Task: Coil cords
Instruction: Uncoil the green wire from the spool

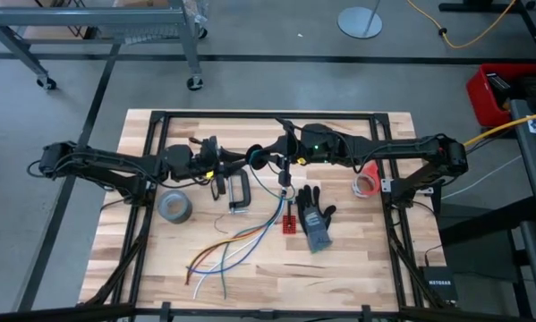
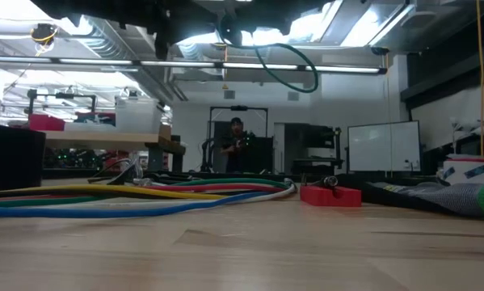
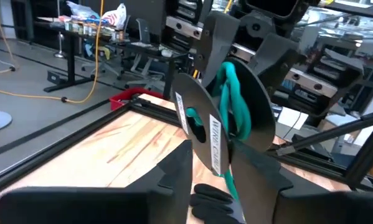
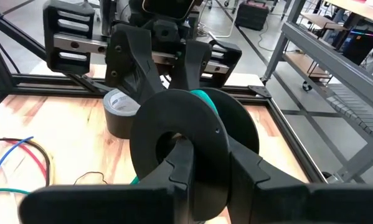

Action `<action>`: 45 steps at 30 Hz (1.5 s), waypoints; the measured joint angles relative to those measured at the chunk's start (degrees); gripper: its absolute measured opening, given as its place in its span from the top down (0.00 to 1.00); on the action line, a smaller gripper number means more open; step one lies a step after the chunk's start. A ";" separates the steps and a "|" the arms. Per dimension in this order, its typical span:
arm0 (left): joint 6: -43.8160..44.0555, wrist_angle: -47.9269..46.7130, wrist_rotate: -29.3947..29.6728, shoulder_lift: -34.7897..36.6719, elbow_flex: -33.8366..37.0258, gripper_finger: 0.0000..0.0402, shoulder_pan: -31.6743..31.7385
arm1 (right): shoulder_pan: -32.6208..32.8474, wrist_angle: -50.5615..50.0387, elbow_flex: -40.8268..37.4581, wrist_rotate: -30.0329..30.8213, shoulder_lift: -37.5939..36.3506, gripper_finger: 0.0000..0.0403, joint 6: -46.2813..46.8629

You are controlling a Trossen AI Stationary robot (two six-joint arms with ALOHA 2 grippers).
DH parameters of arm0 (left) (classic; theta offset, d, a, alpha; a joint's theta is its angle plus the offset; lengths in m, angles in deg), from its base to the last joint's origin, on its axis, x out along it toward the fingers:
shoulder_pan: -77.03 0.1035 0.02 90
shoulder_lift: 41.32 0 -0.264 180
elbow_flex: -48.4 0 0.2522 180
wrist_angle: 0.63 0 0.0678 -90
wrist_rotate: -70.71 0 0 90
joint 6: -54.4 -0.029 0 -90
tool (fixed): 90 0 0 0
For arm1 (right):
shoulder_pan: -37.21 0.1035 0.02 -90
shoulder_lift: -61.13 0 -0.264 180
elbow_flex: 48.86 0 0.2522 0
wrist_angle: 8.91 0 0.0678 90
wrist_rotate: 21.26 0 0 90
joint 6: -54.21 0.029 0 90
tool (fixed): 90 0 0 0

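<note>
Pale planked wooden table [image 1: 357,268], matt grey tape roll [image 1: 174,207], knitted cloth glove [image 1: 314,215].

A wooden table [image 1: 357,268] is seen; below the left gripper [image 1: 250,159] lie a grey tape roll [image 1: 174,207], loose wires [image 1: 236,241] and a glove [image 1: 314,216].

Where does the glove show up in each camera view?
High view: glove right of centre on the table.
Low view: far right, lying flat.
Left wrist view: its dark fingers below the spool.
Right wrist view: not in it.
Shared landmark: coloured wires beside it.
</note>
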 joint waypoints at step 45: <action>-1.70 6.47 -0.21 -3.04 0.00 0.98 -0.22 | -0.04 0.98 -0.04 -3.12 0.04 0.86 -0.17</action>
